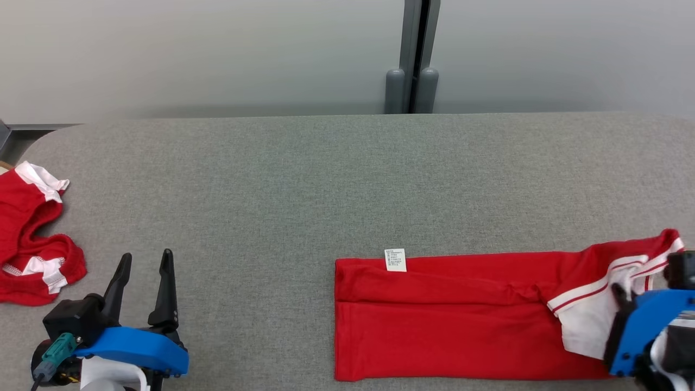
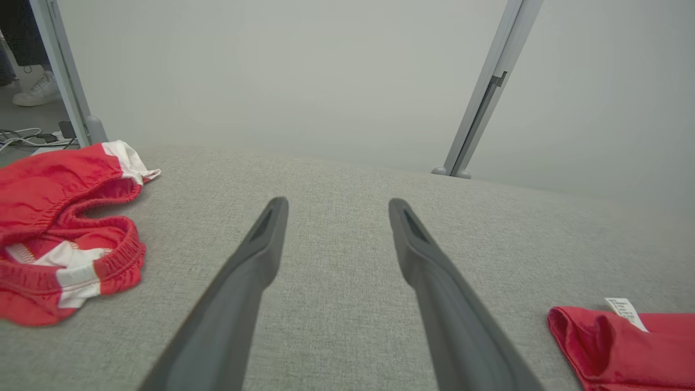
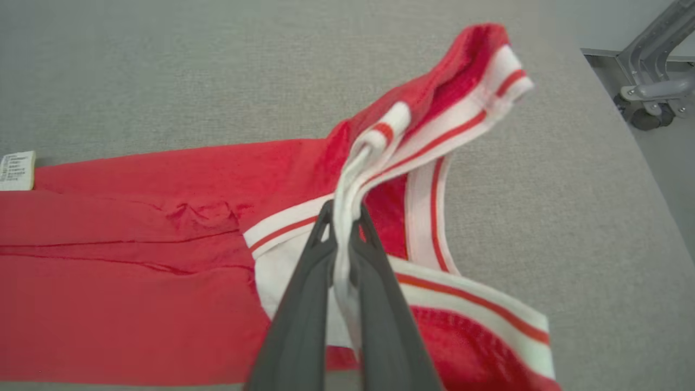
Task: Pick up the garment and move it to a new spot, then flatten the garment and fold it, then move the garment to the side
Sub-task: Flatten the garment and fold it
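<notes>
The garment is lying on the surface, in its near right part. It is red with white, red-striped trim. Its long body is lying flat, folded lengthwise into a band, and a small white label is sticking out at its far edge. The end nearest the surface's right edge is bunching and standing up off the surface, with the right tool pinching a fold of white trim.

The small white tag on the long red folded garment has print too tiny to read. A crumpled red-and-white cloth runs off the left edge.
</notes>
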### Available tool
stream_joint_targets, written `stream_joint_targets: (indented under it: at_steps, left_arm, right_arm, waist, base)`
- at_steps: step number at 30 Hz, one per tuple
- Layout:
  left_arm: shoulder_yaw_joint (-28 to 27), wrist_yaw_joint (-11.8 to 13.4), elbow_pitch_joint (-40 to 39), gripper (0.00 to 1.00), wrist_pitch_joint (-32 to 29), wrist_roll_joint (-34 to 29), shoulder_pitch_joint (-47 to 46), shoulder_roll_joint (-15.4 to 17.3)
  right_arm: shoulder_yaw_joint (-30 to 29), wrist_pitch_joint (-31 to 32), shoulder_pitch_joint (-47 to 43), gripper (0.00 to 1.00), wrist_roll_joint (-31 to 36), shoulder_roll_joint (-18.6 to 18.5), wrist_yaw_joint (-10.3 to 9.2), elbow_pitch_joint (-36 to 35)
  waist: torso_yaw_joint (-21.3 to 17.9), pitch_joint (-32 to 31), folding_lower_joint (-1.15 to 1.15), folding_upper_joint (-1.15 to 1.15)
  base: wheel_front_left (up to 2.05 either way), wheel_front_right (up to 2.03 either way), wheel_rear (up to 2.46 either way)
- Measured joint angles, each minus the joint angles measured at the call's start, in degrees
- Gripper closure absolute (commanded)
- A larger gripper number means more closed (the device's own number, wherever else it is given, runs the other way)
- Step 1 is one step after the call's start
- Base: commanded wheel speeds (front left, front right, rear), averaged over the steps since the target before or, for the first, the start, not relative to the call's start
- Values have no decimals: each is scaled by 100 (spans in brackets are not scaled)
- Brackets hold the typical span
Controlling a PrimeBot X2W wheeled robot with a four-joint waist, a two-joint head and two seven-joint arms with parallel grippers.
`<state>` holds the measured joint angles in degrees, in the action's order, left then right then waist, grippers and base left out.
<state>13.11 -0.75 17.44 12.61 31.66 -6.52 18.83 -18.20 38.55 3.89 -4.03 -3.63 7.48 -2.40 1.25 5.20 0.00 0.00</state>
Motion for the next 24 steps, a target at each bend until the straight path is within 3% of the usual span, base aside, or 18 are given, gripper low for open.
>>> stream_joint_targets:
  at_steps: [5,12,24]
  left_arm:
    - [1,38,-141,0,-48,-5,1,49]
    - [44,74,-278,0,-119,-7,-57,76]
    - [144,74,-302,0,-131,-13,-163,47]
  right_arm:
    - [1193,4,-101,100,-244,55,0,42]
    - [2694,-168,385,100,-749,70,0,634]
    - [3955,-591,1395,100,-1475,75,0,1908]
  waist:
    - [31,16,0,0]
    - [99,70,0,0]
    - [284,218,0,0]
  base:
    - [0,0,0]
    - [0,0,0]
    - [0,0,0]
